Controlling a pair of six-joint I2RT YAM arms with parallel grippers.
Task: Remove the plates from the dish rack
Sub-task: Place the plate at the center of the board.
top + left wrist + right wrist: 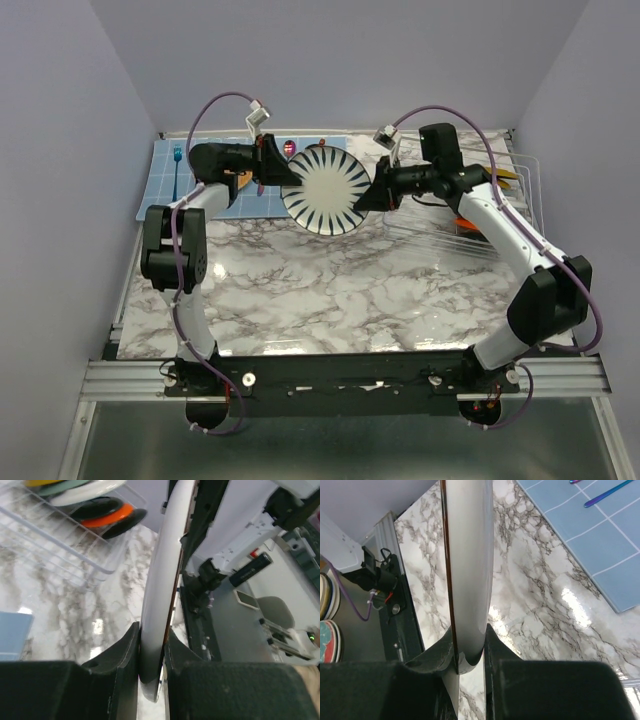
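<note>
Top external view: striped plate [327,189] held aloft between left pincer [288,175] and right pincer [376,190], each clamped on an opposite rim; dish rack [445,237] just right of the right pincer. Judged rigid, glazed, slippery, breakable, moderately heavy; rim is the natural handhold. Round, no long axis; striped face turned up toward the camera, edge-on to both wrists.

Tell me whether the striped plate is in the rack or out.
Out. The striped plate hangs over the marble table, its opposite rims clamped by left gripper and right gripper, beside the dish rack.
</note>
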